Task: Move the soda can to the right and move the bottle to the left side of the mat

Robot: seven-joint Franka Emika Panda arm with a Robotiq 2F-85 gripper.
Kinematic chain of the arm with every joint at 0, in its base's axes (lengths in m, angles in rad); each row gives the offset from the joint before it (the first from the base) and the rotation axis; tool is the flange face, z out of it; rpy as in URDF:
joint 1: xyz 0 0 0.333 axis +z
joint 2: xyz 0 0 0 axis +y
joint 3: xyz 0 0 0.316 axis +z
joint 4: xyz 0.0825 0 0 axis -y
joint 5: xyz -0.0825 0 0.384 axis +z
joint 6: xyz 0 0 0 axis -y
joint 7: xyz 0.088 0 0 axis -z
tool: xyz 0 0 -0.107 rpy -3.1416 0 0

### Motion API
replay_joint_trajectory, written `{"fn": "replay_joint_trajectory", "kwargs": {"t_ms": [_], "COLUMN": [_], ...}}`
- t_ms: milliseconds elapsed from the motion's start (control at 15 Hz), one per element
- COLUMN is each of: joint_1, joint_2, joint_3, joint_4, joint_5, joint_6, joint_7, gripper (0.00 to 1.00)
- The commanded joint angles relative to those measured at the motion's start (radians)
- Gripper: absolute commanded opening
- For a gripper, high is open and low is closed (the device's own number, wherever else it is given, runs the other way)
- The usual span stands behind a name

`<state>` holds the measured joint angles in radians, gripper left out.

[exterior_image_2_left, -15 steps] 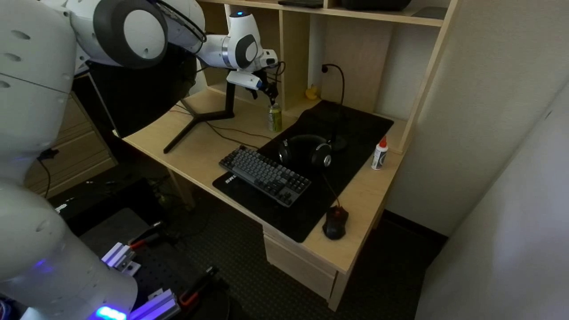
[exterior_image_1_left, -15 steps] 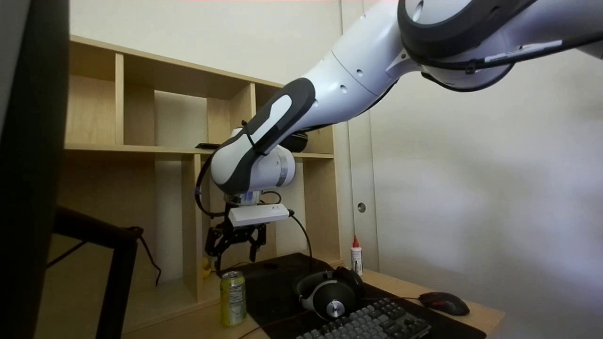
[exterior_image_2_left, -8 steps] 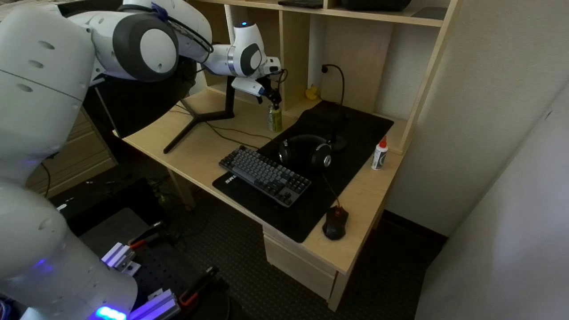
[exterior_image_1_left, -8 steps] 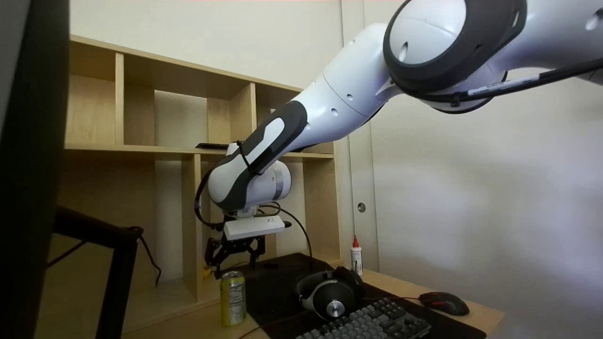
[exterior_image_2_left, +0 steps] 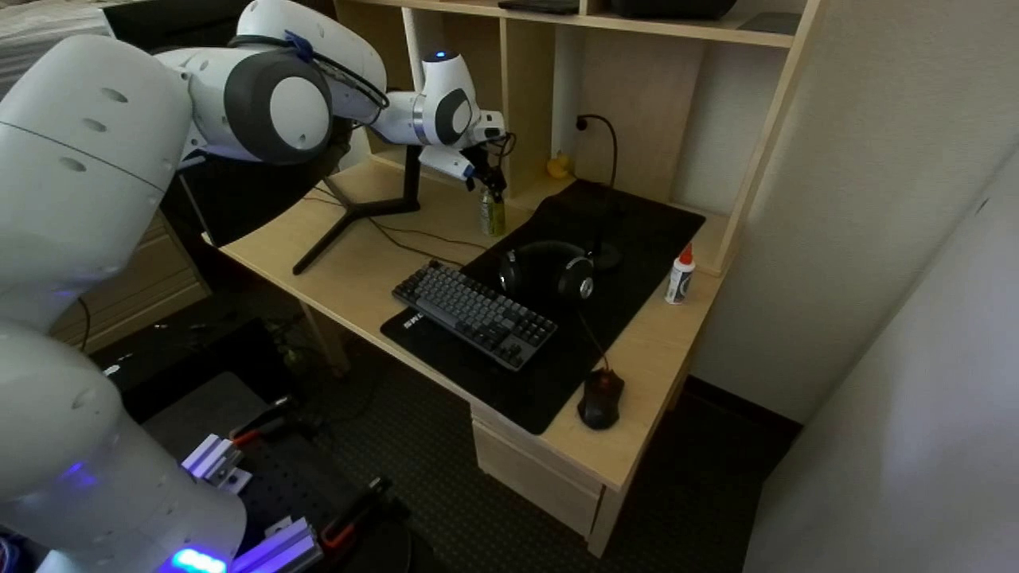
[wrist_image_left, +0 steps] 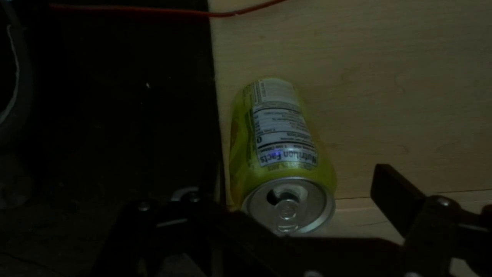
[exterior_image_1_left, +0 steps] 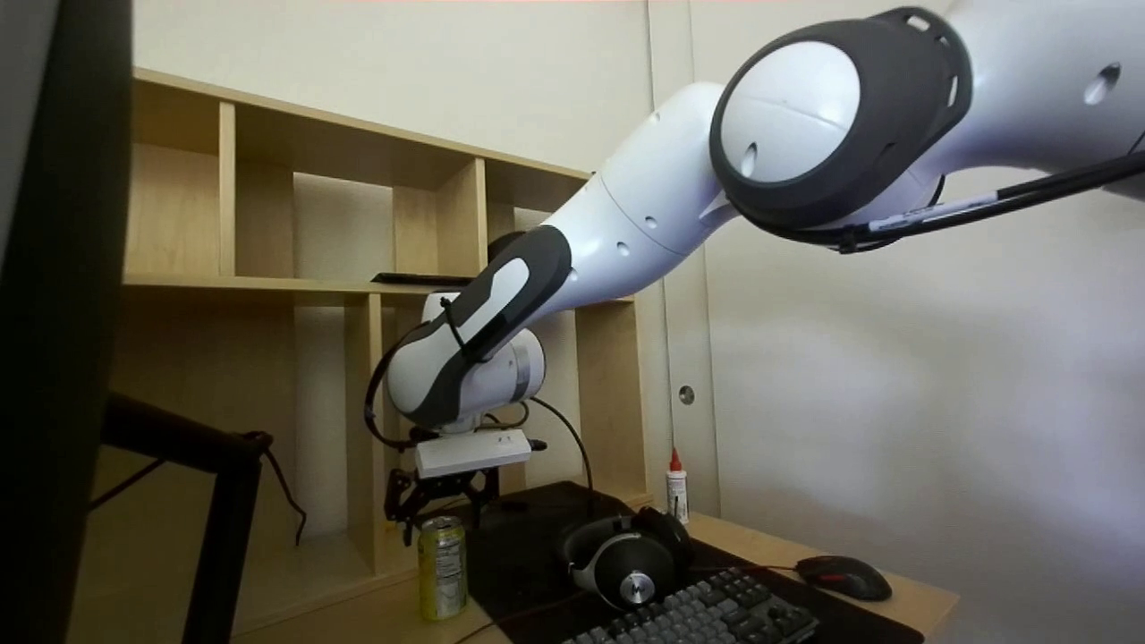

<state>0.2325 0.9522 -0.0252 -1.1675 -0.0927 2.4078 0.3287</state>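
Tool (exterior_image_1_left: 442, 529) spread wide near soda can (wrist_image_left: 281, 150)

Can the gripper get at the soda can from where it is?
Probably yes: the gripper is open, the soda can shows between its fingers in the wrist view, and nothing visible blocks the way.

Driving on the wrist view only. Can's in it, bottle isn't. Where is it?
Observer: In an exterior view, the bottle is on bare desk, across the mat from the soda can.
Operator: Standing or tipped over?
Observer: Standing upright in both exterior views.
Operator: Anything else on that strip of desk?
Observer: A mouse, beside the mat's edge.
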Motion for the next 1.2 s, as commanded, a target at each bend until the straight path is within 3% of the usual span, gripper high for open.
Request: {"fn": "replay_joint_trajectory", "kwargs": {"t_ms": [0, 867, 933, 1000, 1133], "joint_1": [0.017, 0.033, 0.032, 0.034, 0.036], "joint_2": [0.043, 0.057, 0.057, 0.057, 0.058], "joint_3": [-0.026, -0.052, -0.052, -0.054, -0.057], "joint_4": [0.066, 0.108, 0.11, 0.11, 0.112], "joint_5": [0.0, -0.007, -0.006, -0.008, -0.01], "joint_6": [-0.014, -0.06, -0.066, -0.069, -0.075], "joint_7": [0.028, 0.079, 0.075, 0.076, 0.077], "gripper": [1.0, 1.0, 0.75, 0.74, 0.6]}}
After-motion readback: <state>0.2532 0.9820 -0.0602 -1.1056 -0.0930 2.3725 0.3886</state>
